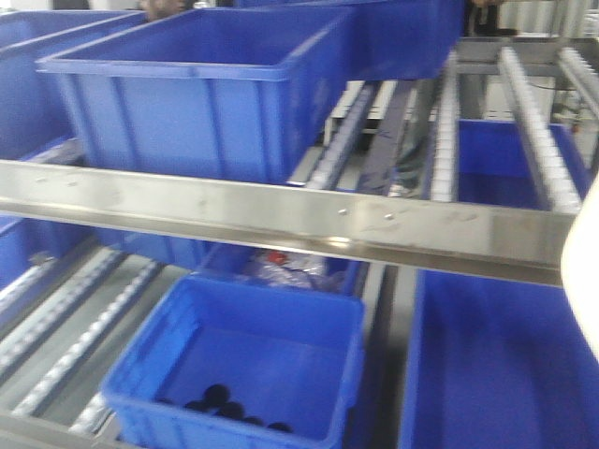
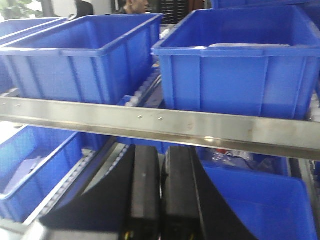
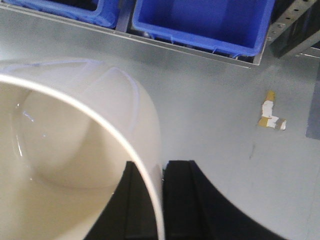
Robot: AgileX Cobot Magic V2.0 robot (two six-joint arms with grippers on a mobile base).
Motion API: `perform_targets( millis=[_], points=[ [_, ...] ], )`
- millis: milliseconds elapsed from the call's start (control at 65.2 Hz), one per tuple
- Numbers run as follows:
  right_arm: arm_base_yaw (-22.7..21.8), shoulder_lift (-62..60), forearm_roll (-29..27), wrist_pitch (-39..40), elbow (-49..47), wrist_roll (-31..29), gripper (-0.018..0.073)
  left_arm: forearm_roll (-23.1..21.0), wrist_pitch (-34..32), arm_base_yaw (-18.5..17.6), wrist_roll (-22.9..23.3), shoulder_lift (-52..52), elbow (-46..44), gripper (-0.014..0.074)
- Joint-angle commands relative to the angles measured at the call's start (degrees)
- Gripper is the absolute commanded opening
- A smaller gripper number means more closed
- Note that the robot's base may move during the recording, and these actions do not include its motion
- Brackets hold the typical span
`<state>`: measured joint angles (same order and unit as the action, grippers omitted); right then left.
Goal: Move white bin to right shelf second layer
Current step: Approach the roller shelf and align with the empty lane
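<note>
The white bin (image 3: 60,150) is a glossy cream tub that fills the left of the right wrist view, hanging above the grey floor. My right gripper (image 3: 162,165) is shut on its rim, one finger inside the wall and one outside. In the front view only a white sliver of the bin (image 1: 585,271) shows at the right edge. Roller rails (image 1: 533,131) of a rack level run bare at the upper right; I cannot tell which level is the right shelf second layer. My left gripper (image 2: 162,147) is shut and empty, just below the steel beam (image 2: 160,125).
A steel front beam (image 1: 281,210) crosses the rack. Blue crates stand above it (image 1: 206,94) and below it (image 1: 243,365), the lower one holding black round parts (image 1: 225,402). A wide blue crate (image 1: 505,365) lies at the lower right. Tape scraps (image 3: 272,116) lie on the floor.
</note>
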<state>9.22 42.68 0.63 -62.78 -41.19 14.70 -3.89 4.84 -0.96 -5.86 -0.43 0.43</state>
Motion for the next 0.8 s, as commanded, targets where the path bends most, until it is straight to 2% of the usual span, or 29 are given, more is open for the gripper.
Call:
perform_targets(
  millis=[0, 782],
  points=[
    [-0.5, 0.0, 0.3, 2.7, -1.7, -0.2, 0.0052, -0.3, -4.8, -0.2, 0.1, -0.8, 2.1, 0.0085],
    [-0.5, 0.0, 0.3, 2.7, -1.7, -0.2, 0.0052, -0.3, -4.8, -0.2, 0.1, -0.8, 2.1, 0.0085]
  ],
)
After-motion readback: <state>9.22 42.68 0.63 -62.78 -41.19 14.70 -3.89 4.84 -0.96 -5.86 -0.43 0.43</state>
